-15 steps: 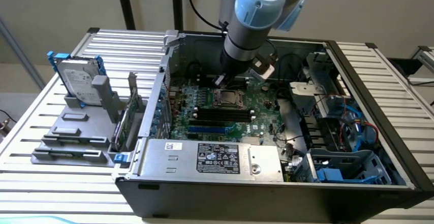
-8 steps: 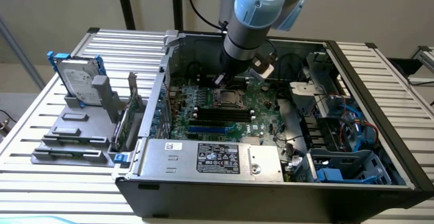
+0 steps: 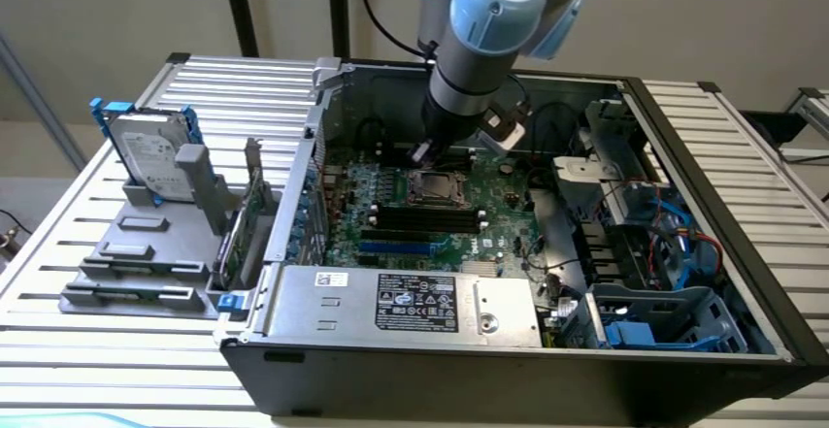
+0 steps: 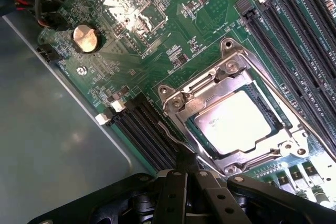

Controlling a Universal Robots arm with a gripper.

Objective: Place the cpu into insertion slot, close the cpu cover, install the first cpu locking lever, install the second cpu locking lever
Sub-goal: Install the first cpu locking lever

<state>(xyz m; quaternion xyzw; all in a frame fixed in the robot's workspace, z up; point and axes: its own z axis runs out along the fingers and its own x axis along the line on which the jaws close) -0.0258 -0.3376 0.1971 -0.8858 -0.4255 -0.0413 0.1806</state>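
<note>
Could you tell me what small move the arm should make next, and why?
Probably a short push sideways on the locking lever. The chip already sits in its socket with the metal cover closed over it, and the shut gripper has its tip down at that lever beside the socket, so latching looks like the work at hand.

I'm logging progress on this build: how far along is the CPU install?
Done: the cpu sits in the insertion slot, and the cpu cover lies closed over it, framing the chip. In hand: the shut hand is down at a thin locking lever beside the socket. Whether either lever is latched yet I cannot tell.
</note>
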